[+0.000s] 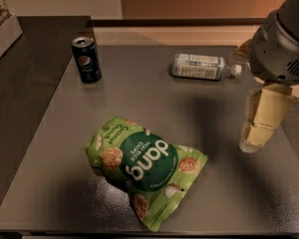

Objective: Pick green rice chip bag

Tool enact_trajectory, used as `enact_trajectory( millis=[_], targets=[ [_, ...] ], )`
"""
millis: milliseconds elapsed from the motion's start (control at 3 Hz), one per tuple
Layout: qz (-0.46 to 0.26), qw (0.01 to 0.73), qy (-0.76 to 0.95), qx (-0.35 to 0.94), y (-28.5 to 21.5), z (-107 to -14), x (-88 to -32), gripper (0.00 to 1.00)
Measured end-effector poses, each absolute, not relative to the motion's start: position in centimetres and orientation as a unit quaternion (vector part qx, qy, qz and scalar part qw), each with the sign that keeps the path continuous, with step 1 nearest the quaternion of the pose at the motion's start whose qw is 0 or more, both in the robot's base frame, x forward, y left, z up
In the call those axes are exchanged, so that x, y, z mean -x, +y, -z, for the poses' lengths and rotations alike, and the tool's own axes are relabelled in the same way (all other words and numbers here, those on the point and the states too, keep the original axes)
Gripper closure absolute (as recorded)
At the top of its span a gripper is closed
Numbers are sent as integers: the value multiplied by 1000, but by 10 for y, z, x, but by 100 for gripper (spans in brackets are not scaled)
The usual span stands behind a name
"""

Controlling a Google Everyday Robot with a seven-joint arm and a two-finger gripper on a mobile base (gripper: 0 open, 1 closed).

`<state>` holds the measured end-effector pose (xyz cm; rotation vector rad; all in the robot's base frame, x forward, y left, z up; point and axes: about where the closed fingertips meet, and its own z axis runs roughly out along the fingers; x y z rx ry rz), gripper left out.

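Observation:
The green rice chip bag (145,168) lies flat on the grey table (139,93), near its front edge. It is a crinkly light-green pouch with a dark-green circle reading "dang" and pictures of rice chips. My gripper (255,136) hangs from the grey arm (281,49) over the table's right side. It is to the right of the bag, above the table surface, and apart from the bag. It holds nothing that I can see.
A dark blue soda can (86,59) stands upright at the back left. A clear plastic bottle with a white label (202,66) lies on its side at the back, just left of the arm. A darker counter (25,78) adjoins on the left.

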<state>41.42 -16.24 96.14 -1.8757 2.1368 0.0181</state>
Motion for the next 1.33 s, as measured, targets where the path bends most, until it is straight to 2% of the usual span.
enact_trajectory(
  millis=[667, 1333],
  targets=[
    [-53, 129, 718, 682, -94, -928, -393, 0],
    [-63, 117, 723, 678, -45, -906, -380, 0]
  ],
)
